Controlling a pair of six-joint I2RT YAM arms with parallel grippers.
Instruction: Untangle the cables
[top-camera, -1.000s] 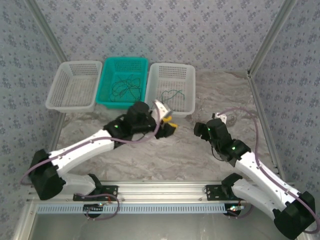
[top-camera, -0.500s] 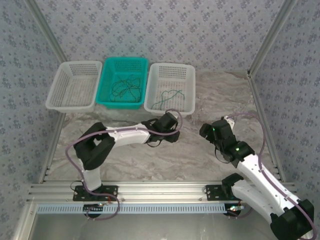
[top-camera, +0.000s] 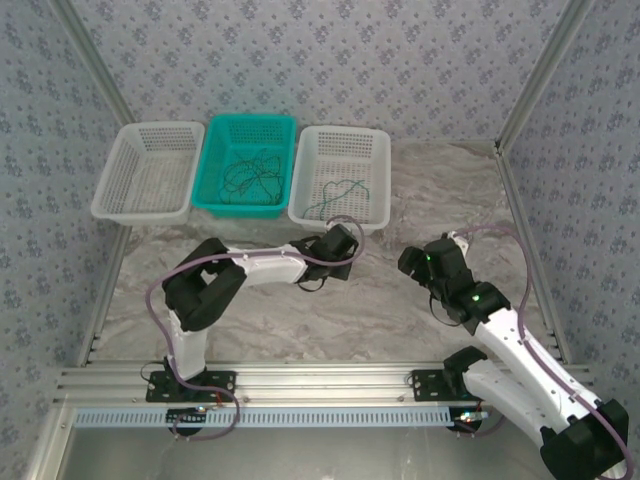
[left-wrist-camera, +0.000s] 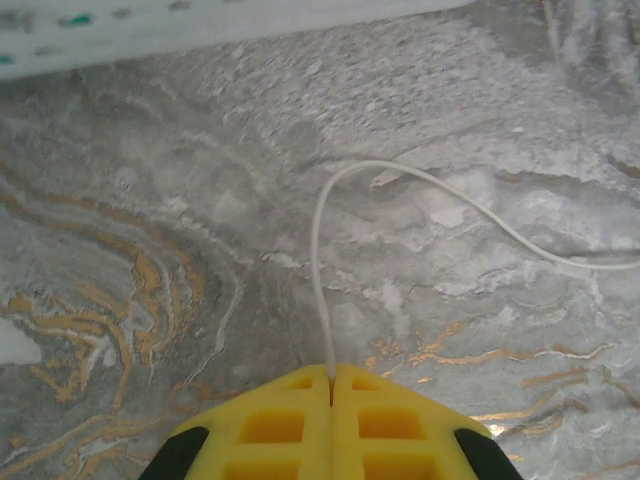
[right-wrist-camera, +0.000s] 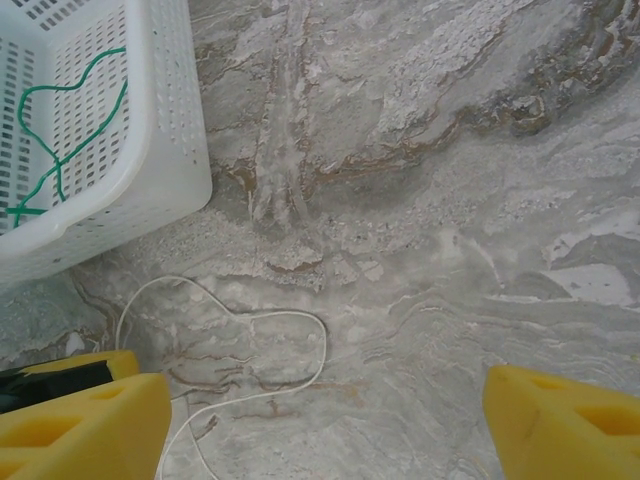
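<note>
Along the far edge of the marbled table (top-camera: 330, 325) we see three baskets in a row, their sides touching or nearly so. The left white basket (top-camera: 160, 128) stands at one end; the teal basket (top-camera: 250, 121) is in the middle; the right white basket (top-camera: 345, 131) is at the other end.

In the teal basket a loose tangle of dark cables (top-camera: 250, 175) lies on the floor; we cannot count the strands. In the right white basket a single green cable (top-camera: 330, 190) lies in a slack, wavy line from the near left corner towards the middle. From the right wrist view it shows through the open top, wholly inside the basket.

A thin white cable (left-wrist-camera: 313, 240) lies on the bare table just in front of the right white basket, outside every container. From the right wrist view it makes an open loop on the marble.

The left gripper (left-wrist-camera: 331, 372) is low over the table near that basket's near edge. Its yellow fingers are pressed together with one end of the white cable pinched in the seam between them. From there the cable runs away from the fingers, bends over and trails off to the right.

The right gripper (right-wrist-camera: 327, 400) hangs above the table to the right of the loop; its yellow fingers stand wide apart and grasp nothing.
</note>
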